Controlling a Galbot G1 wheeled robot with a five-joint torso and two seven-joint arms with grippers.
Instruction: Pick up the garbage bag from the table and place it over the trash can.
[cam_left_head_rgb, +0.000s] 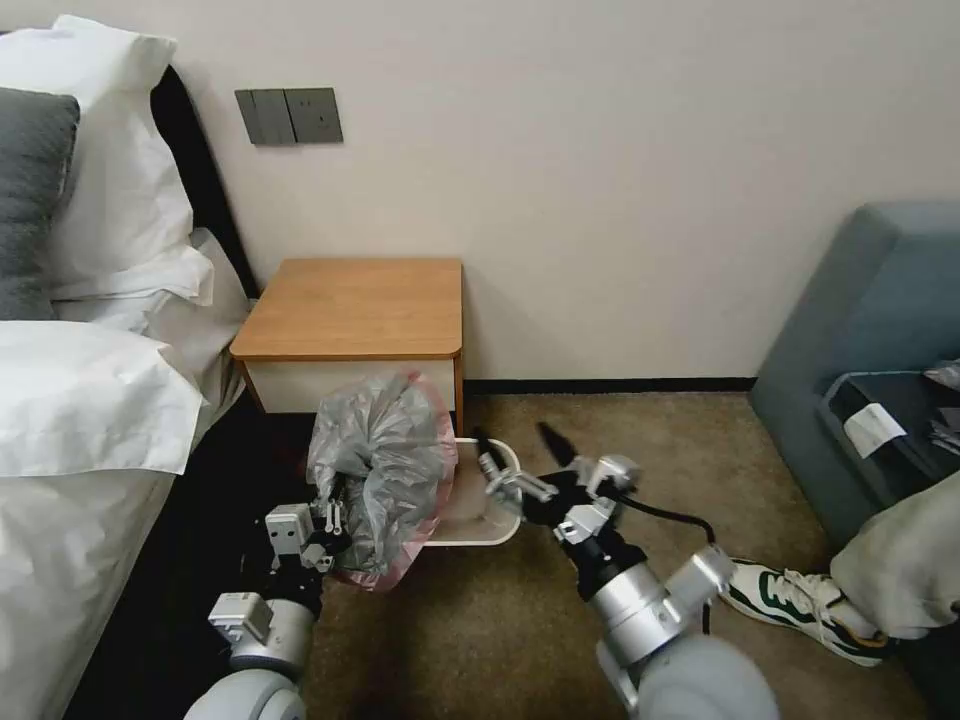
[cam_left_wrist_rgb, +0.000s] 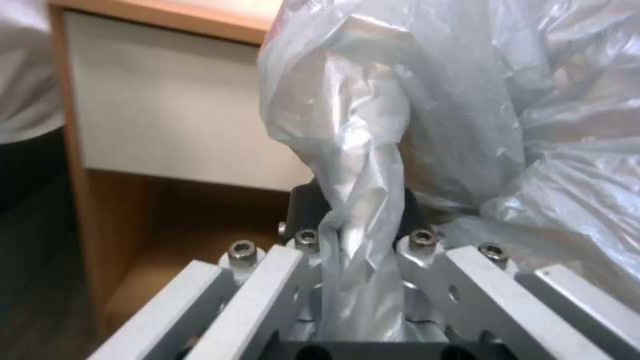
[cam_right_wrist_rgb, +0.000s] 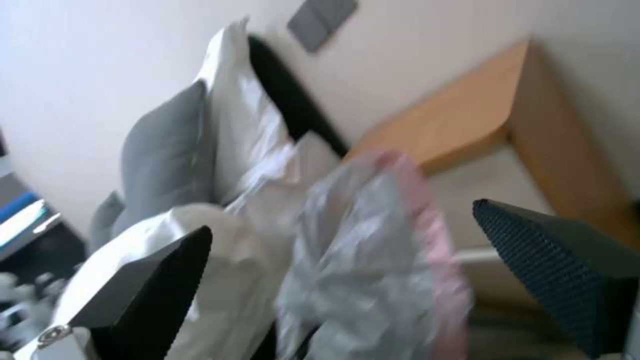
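We read no writing on any item. Nearest us, the left gripper (cam_left_head_rgb: 335, 517) pinches a twisted fold of the bag (cam_left_head_rgb: 385, 470), clearest in the left wrist view, holding it up over the can's (cam_left_head_rgb: 487, 512) left side. The right gripper (cam_left_head_rgb: 512, 450), fingers spread, hovers above the can just beside the bag. Behind stands the nightstand (cam_left_head_rgb: 352, 305).

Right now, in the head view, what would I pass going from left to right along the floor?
Bed → left tool holding the bag → trash can → right tool → shoe.
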